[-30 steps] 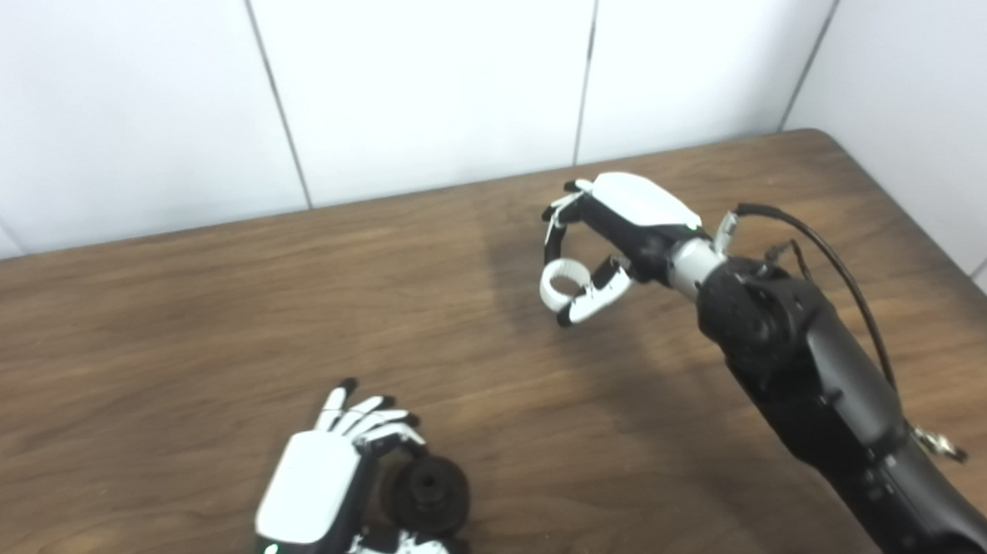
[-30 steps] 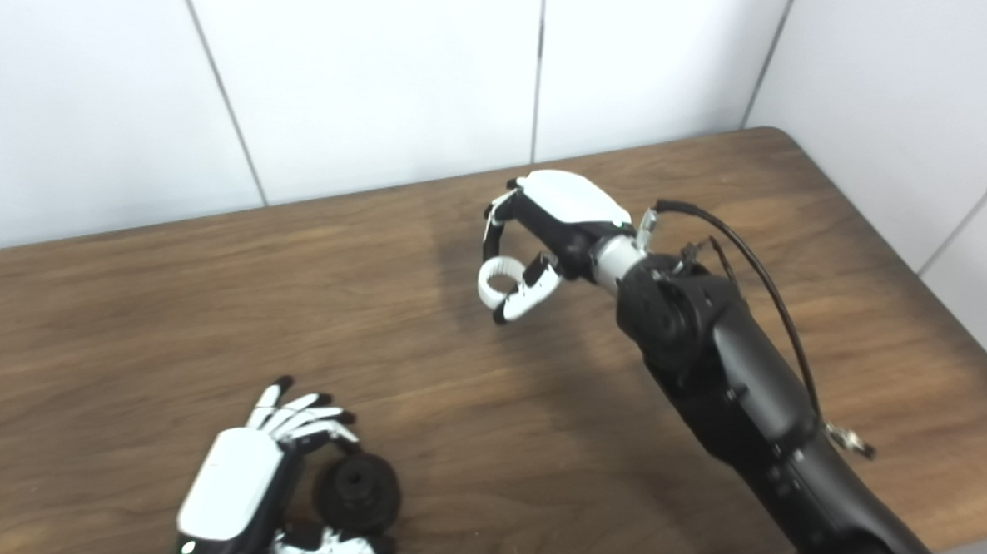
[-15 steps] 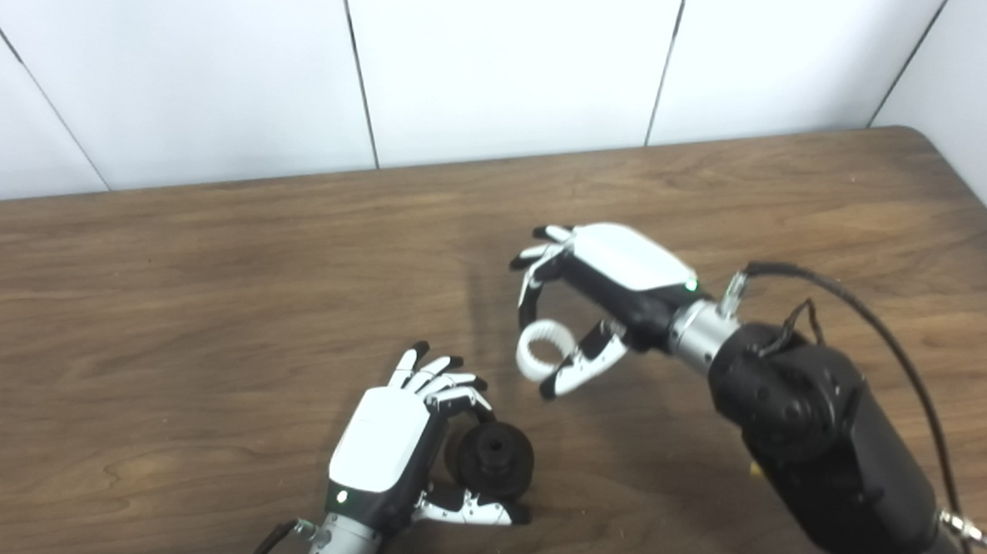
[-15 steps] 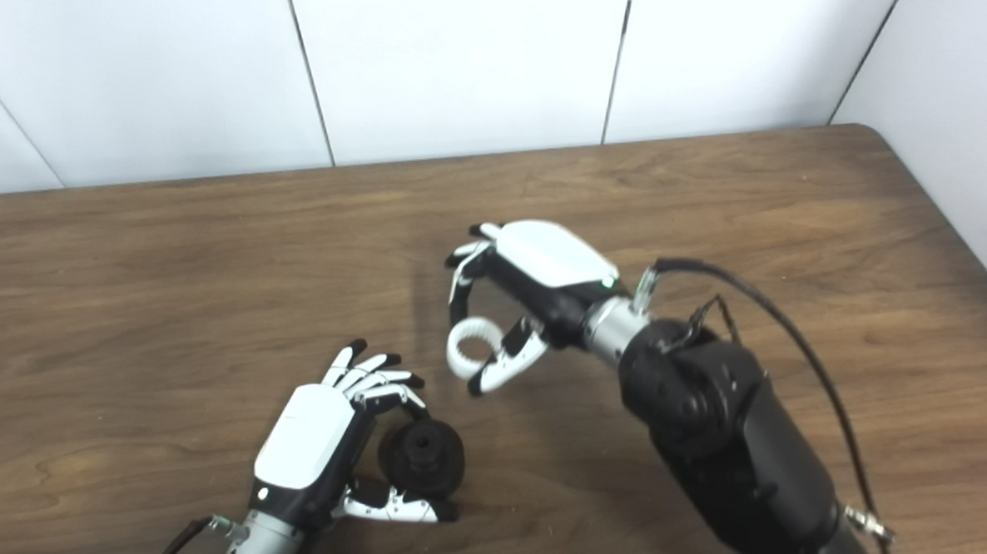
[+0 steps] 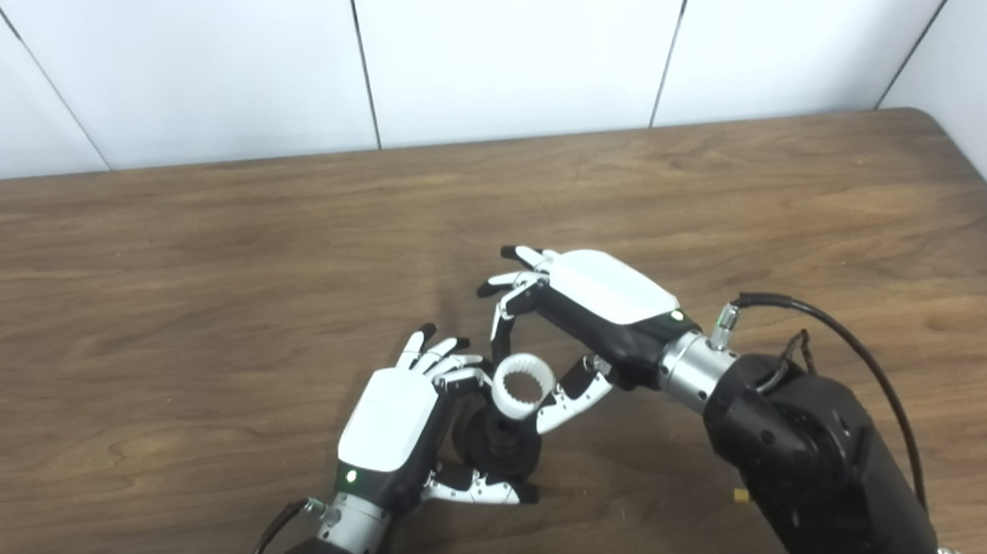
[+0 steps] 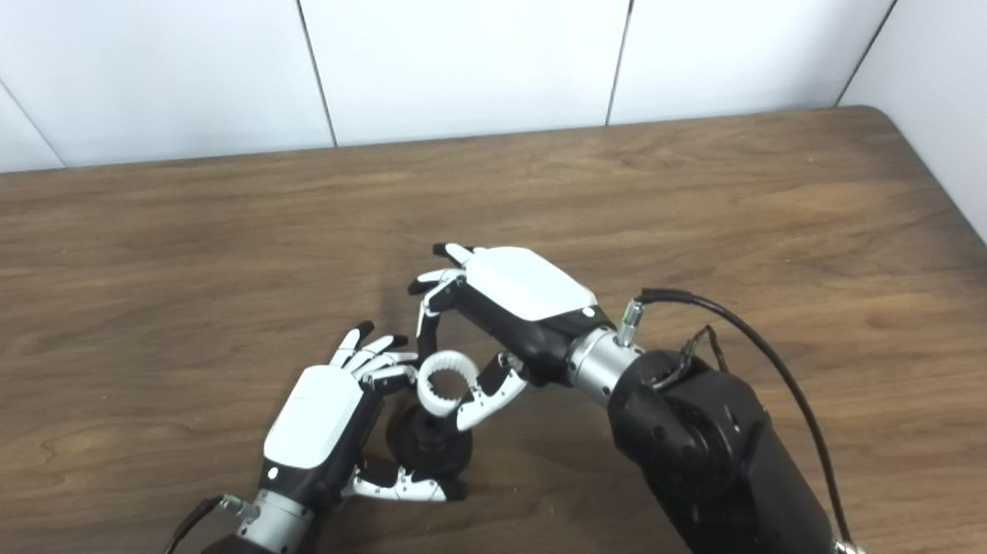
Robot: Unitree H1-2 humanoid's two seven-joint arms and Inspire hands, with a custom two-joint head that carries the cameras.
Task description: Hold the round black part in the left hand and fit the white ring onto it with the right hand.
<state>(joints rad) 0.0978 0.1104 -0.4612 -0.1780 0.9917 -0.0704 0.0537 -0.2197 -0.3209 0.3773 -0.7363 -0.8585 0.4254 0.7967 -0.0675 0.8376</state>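
Down near the front edge of the brown wooden table (image 5: 212, 240), the left hand (image 5: 391, 427) has its fingers and thumb wrapped around the round black plastic part (image 5: 499, 445), so the holding half looks done. The right hand (image 5: 579, 314) is pinching the white toothed plastic ring (image 5: 524, 386) between fingertip and thumb, right above the part and overlapping its top edge. I'd say it isn't seated yet; lining up and pushing down remain. Half a second ago the ring was well apart from the part, up and to the right, so the gap has closed.
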